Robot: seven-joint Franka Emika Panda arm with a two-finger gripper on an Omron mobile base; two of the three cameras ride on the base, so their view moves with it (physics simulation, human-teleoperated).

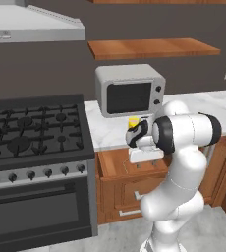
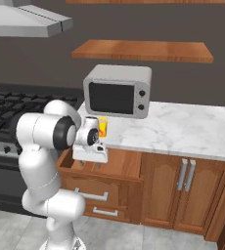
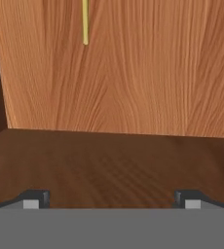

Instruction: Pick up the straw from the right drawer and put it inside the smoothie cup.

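Note:
The right drawer [image 1: 116,165] [image 2: 123,165] stands pulled open under the marble counter. My gripper [image 1: 145,164] [image 2: 90,165] hangs open just above it, pointing down into it with nothing between its fingers. In the hand view the fingertips [image 3: 33,199] are wide apart over the drawer's wooden floor [image 3: 143,73]. The straw [image 3: 85,22], a thin tan stick, lies on that floor at the top of the hand view, well ahead of the tips and a little left of centre. The yellow smoothie cup [image 1: 132,121] [image 2: 102,127] stands on the counter in front of the microwave, partly hidden by my wrist.
A grey microwave [image 1: 129,91] [image 2: 117,93] sits on the counter behind the cup. A black gas stove [image 1: 31,128] is to the left of the drawer. Cabinet doors with silver handles [image 2: 185,173] are to the right. A wooden shelf [image 2: 144,50] hangs above.

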